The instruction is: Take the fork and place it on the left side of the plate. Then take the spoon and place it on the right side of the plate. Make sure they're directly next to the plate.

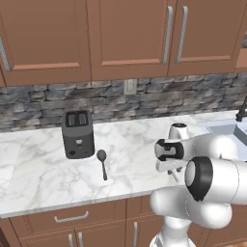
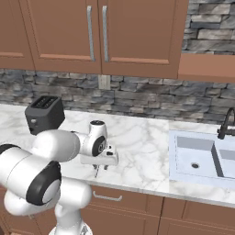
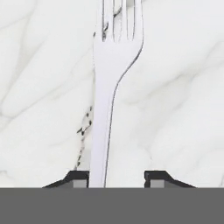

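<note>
1. On the marble counter (image 1: pixel 125 144), near its front edge, lies the fork (image 3: pixel 109 87). In the hand view it runs from 6 o'clock up to 12, tines at the top, handle passing between the finger tips (image 3: pixel 78 177).
2. The gripper (image 3: pixel 117 177) stands spread. The handle sits close against the left tip with a clear gap to the right one, and nothing is pinched yet.
3. Judgement: you are at the grasp on the fork. Nudge the hand so the handle centres between the tips before closing; an off-centre pinch could roll a thin flat handle or skid it on the stone.
4. Get the tips fully down to the counter first. The fork is slim and lies flat, so a high close would likely miss it.
5. Pose: in the left base view the hand (image 1: pixel 169 154) hangs at 3 o'clock from the spoon (image 1: pixel 102 161), wrist bent down over the counter edge. The right base view shows the same low reach (image 2: pixel 98 160).
6. The spoon rests at 4 o'clock from the toaster (image 1: pixel 77 132), just beside it, untouched.
7. I cannot place the plate from these views; find it before carrying.
</note>
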Robot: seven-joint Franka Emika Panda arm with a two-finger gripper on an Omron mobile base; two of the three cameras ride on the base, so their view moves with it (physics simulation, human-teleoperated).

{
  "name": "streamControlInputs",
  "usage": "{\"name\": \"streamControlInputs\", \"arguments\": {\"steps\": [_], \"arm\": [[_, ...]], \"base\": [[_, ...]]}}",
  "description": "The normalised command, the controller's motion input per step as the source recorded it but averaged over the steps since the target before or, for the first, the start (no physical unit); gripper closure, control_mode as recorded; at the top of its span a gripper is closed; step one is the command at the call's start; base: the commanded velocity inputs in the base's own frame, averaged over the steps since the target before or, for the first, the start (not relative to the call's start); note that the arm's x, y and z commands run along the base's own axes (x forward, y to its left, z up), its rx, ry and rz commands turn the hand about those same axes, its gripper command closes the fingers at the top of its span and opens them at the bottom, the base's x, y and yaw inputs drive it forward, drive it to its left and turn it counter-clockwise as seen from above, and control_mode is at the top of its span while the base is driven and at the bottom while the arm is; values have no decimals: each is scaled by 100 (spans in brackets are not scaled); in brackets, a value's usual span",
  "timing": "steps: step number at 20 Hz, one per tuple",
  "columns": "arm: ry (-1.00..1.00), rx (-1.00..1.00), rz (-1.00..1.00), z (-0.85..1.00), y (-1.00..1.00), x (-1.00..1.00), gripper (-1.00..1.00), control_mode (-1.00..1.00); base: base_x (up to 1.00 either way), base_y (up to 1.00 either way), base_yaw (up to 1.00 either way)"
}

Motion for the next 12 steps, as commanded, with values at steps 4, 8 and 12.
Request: {"name": "streamControlInputs", "arguments": {"steps": [4,8,12], "arm": [[-5,2,0,-9,0,-10,100,-100],[-15,4,0,0,2,-28,100,-100],[-18,3,0,29,3,-40,100,-100]], "base": [[0,0,0],[0,0,0],[0,0,0]]}}
